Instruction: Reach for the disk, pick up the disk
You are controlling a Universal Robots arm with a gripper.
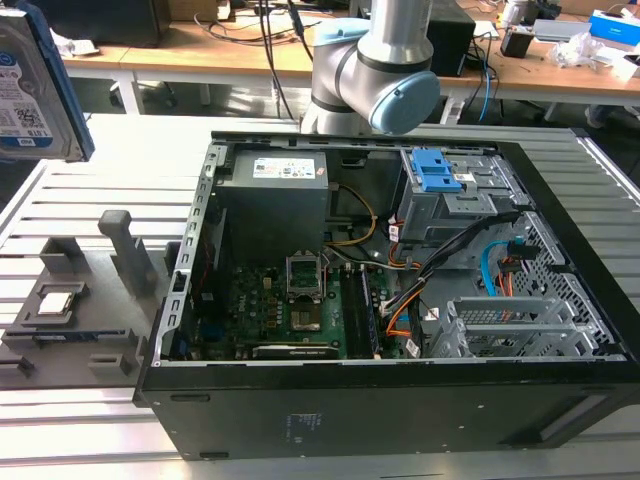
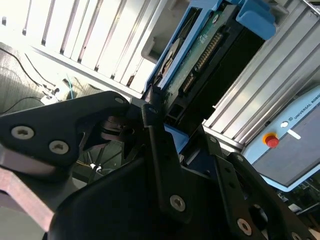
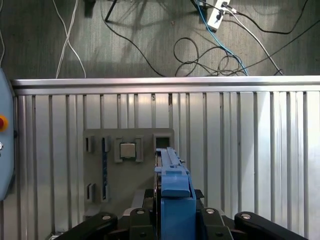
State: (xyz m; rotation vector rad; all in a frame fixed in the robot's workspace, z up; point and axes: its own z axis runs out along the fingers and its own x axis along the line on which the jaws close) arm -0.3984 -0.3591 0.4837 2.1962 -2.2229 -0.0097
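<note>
Disk (image 1: 25, 90) is hanging at the exterior view's left, the pincer (image 3: 175, 200) clamping its blue-edged sides, above the grey fixture (image 3: 125, 175) on the bench (image 3: 250, 150).

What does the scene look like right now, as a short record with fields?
tool: shut on the disk
disk: held in the air, off the slatted table
CPU chip: sitting in the grey fixture on the table
computer case: open, boards and cables exposed, beside the fixture
</note>
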